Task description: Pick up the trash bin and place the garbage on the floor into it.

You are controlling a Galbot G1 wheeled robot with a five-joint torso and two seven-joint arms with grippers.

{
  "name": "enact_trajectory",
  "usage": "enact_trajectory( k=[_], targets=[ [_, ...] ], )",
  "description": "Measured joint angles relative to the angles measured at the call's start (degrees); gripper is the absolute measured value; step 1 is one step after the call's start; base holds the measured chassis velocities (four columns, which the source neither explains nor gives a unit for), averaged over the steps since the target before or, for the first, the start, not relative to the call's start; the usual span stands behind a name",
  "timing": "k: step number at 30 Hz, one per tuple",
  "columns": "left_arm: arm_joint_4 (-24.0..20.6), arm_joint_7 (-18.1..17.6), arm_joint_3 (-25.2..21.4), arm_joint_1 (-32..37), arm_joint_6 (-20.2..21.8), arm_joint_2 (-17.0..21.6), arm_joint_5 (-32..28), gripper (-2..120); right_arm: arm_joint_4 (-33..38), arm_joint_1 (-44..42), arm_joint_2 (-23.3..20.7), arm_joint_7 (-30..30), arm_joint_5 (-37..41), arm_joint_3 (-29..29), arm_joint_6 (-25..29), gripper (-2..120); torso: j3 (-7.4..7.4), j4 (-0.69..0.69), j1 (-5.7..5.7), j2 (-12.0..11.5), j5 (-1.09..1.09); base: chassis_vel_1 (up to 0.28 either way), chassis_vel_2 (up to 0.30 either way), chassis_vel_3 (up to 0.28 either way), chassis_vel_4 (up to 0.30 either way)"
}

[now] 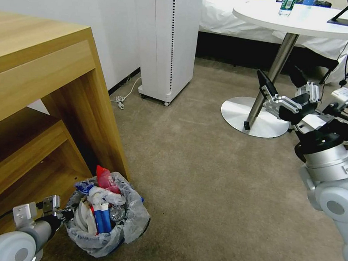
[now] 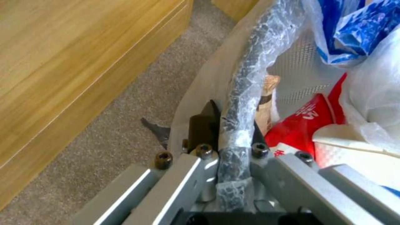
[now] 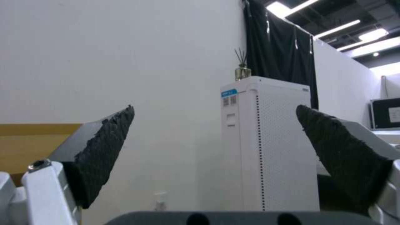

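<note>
Clamped on the bag-wrapped rim of the small round trash bin (image 1: 106, 220) is the left gripper (image 2: 228, 131), down by the wooden shelf unit (image 1: 40, 101). That bin sits on the beige carpet (image 1: 202, 178), its translucent white liner stuffed with the garbage (image 1: 101, 204) (red wrapper, blue-white wrappers, white slippers all piled in). Over on the other side, the right gripper (image 3: 214, 137) hangs up in the air near the round white table (image 1: 298, 20), jaws wide apart and holding nothing.
</note>
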Motion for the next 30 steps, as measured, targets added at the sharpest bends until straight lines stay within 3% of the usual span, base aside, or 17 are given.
enact_trajectory(
  k=[21,30],
  targets=[
    [2.01,-2.50,1.02,-0.05,-0.21,0.24,-3.65,0,-1.12,-0.69,1.82,-0.13,-1.26,-1.88,0.69,99,0.00,0.00,0.00,0.00,0.01,0.000,0.000,0.000,0.000],
    [0.80,-2.07,0.72,0.98,-0.21,-0.18,-3.02,0,-1.14,-0.98,1.75,-0.25,-1.42,-2.27,0.76,100,0.00,0.00,0.00,0.00,-0.01,0.000,0.000,0.000,0.000]
  ],
)
